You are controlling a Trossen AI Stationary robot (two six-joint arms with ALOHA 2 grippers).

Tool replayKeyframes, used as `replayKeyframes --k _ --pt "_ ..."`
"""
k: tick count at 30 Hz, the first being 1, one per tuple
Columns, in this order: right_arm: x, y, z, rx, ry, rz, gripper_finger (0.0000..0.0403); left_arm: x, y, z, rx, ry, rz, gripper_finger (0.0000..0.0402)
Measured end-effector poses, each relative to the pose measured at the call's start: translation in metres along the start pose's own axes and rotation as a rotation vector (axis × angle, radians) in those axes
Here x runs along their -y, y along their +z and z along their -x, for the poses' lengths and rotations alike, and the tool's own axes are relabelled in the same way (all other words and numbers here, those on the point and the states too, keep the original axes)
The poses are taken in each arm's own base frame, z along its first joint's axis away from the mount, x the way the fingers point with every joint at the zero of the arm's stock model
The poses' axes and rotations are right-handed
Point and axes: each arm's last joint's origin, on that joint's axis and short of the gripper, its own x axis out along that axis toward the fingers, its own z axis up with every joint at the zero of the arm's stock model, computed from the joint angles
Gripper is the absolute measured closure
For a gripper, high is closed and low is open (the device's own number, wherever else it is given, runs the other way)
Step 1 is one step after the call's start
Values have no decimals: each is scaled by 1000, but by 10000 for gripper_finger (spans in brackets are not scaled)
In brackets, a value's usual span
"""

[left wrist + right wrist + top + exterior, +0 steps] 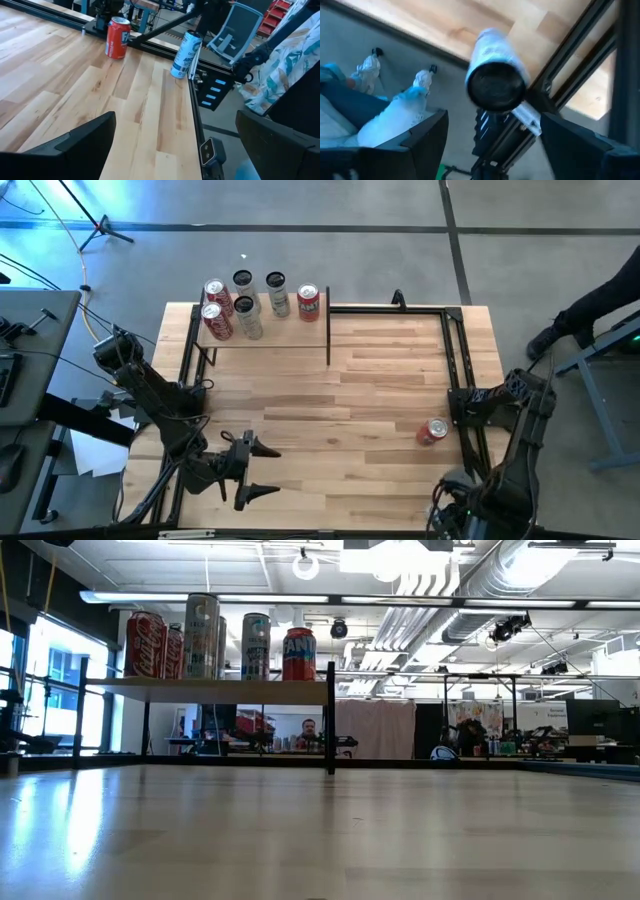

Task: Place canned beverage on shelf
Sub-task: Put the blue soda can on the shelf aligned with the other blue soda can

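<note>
Currently my right gripper pinches a slim can; left gripper spread. I'd approach the shelf slowly (six cans crowd it).

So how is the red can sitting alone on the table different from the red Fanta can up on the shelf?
The lone red can stands on the striped tabletop near the right arm, apart from everything; the Fanta can stands on the raised shelf beside five other cans. The lone can still needs shelving; the Fanta can is already placed. Both are red and upright.
</note>
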Motion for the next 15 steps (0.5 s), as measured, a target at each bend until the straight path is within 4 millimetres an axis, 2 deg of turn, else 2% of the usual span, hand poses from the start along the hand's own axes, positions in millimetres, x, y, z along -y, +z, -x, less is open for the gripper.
replayKeyframes --k 7,15 --pt "-15 -8 -20 -17 -4 10 100 0 0 0 -2 2 -4 14" --pt "-20 -10 -29 -14 -20 3 100 0 0 0 -3 3 -13 14"
